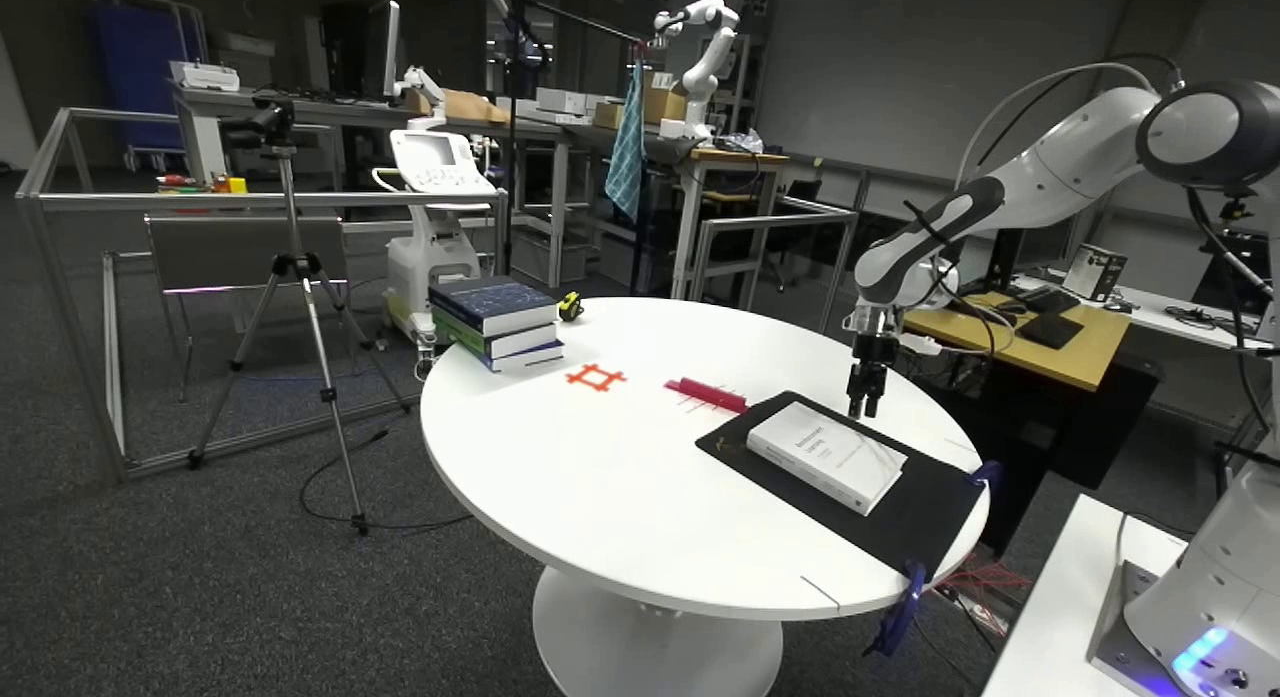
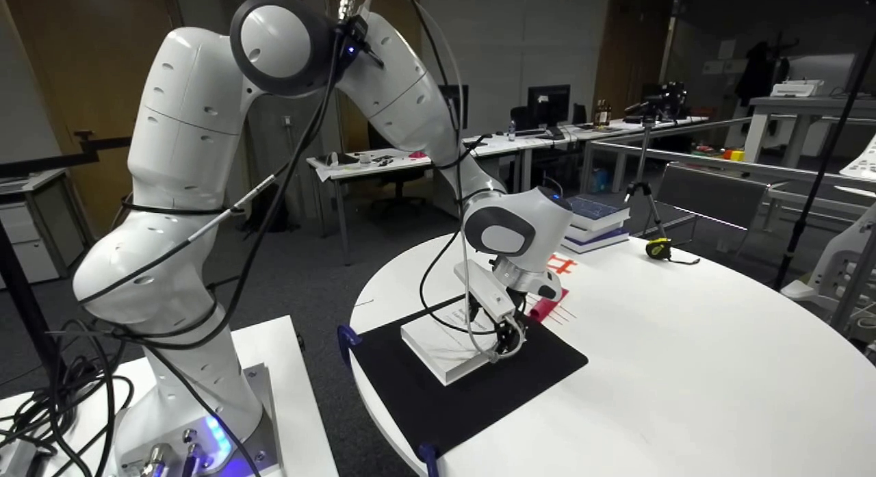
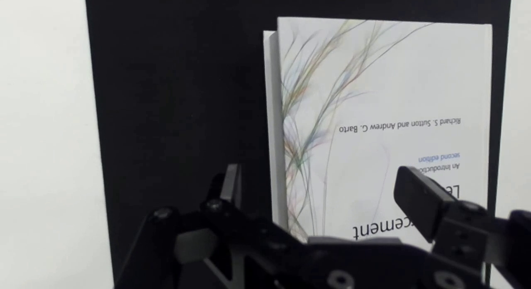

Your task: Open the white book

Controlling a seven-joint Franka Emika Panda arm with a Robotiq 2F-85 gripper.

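Observation:
The white book (image 1: pixel 825 452) lies closed and flat on the black mat; it also shows in an exterior view (image 2: pixel 441 350). In the wrist view the white book (image 3: pixel 373 94) has an upside-down title and plant-like line art, with its page edge on the left. My gripper (image 3: pixel 321 181) is open and empty. In that view one finger appears over the mat left of the page edge, the other over the cover. In an exterior view my gripper (image 1: pixel 866 407) points down above the book's far side. Elsewhere, wrist parts and cables partly hide the fingers.
The black mat (image 1: pixel 905 527) is clamped to the round white table (image 1: pixel 600 497) by blue clamps (image 1: pixel 900 612). A red piece (image 1: pixel 707 394) lies near the mat. An orange frame (image 1: pixel 597 378), a stack of dark books (image 1: pixel 495 322) and a tape measure (image 1: pixel 570 307) are farther off.

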